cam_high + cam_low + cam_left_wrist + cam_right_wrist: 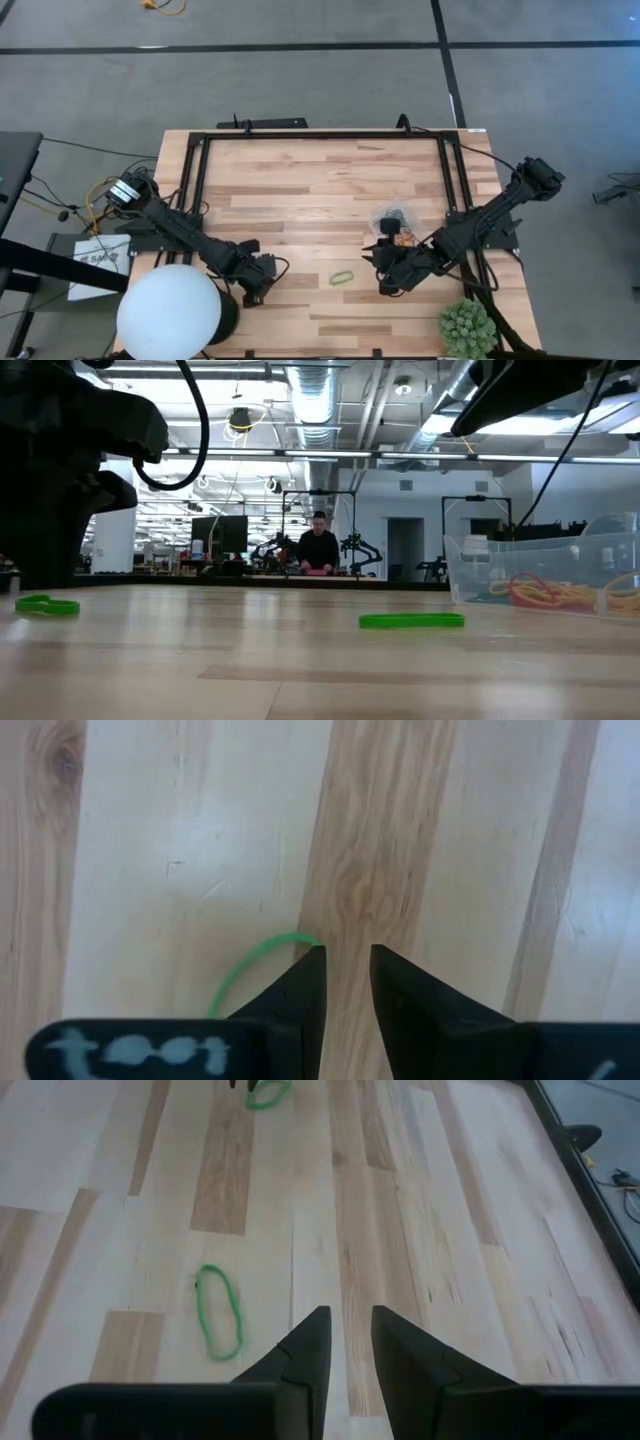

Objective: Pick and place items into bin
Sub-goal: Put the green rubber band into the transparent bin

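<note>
A green rubber band (342, 277) is lying flat on the table (300, 190) near its front edge. Thin, light and floppy, it probably needs pinching across one strand. The right gripper (348, 1342) is hovering beside it, fingers narrowly apart; the left gripper (347, 982) is likewise narrow, over another green band (250, 970).

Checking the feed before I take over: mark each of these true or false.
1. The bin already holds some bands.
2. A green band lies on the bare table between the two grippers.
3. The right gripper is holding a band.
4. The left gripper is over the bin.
1. True: the bin holds red and yellow bands.
2. True: the green band lies flat on the wood.
3. False: the right gripper is empty, fingers slightly apart.
4. False: the left gripper is over bare wood by another green band, far from the bin.
</note>
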You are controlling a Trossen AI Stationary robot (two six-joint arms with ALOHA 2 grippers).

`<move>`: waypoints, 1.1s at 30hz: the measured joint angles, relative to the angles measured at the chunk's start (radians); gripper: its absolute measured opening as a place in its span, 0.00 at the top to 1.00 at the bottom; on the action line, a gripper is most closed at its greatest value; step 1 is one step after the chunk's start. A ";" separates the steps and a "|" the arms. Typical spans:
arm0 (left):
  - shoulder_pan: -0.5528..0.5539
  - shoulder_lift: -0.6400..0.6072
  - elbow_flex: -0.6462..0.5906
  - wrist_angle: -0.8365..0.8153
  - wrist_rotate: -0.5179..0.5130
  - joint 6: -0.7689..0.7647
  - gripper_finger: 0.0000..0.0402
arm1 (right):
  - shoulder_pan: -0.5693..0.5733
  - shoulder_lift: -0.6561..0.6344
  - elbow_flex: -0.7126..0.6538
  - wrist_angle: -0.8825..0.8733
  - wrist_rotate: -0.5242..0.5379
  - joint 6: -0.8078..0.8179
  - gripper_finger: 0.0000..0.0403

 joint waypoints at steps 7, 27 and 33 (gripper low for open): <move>0.000 0.001 0.000 0.000 -0.019 0.000 0.83 | 0.000 0.000 0.000 0.000 -0.019 0.001 0.82; 0.001 0.001 -0.023 0.015 -0.030 0.054 0.65 | 0.000 0.000 0.000 0.003 -0.019 0.001 0.82; 0.001 -0.003 -0.104 0.054 -0.032 0.010 0.64 | 0.000 0.000 0.000 0.003 -0.019 0.000 0.82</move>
